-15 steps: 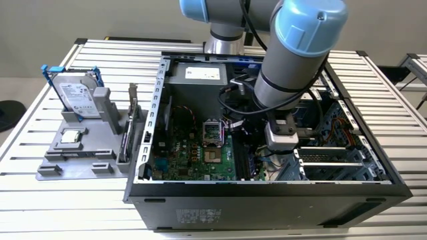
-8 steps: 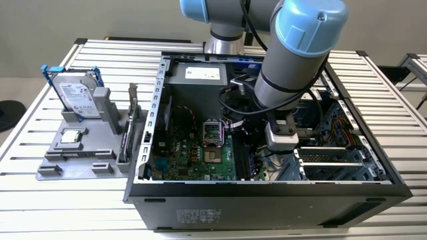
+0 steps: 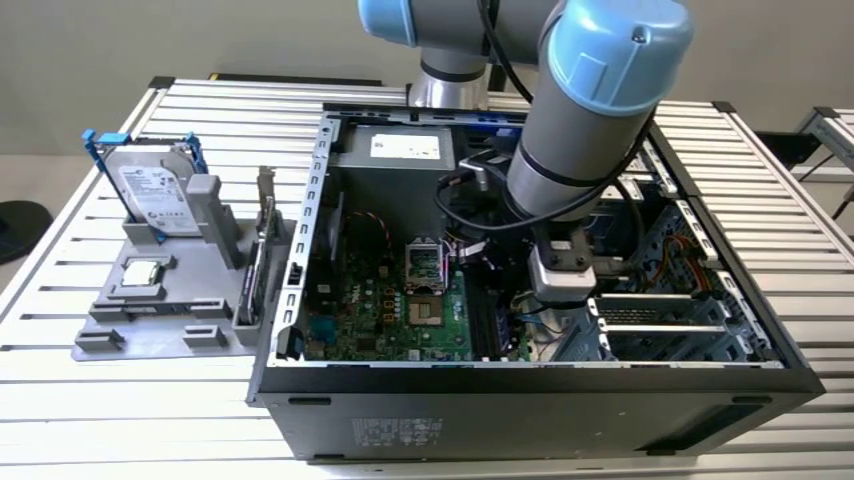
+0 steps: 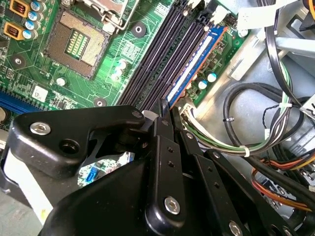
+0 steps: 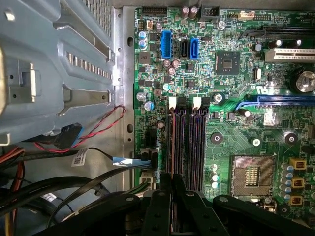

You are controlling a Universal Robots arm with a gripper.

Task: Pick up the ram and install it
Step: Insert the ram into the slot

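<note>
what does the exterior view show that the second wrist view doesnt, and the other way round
Exterior view: the hard drive on its grey stand, the whole computer case and the arm.
Second wrist view: the ram standing in the slot nearest the board's edge, with the gripper at its near end.
Both: the green motherboard and its processor socket.

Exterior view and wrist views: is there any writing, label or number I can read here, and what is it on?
No text can be quoted; every bit of print is too small or blurred.
Hard drive: silver label, unreadable.
Power supply: white label, unreadable.
Case front: sticker, blurred.
Cable tag: code sticker, too small.
Motherboard: white markings, not legible.
</note>
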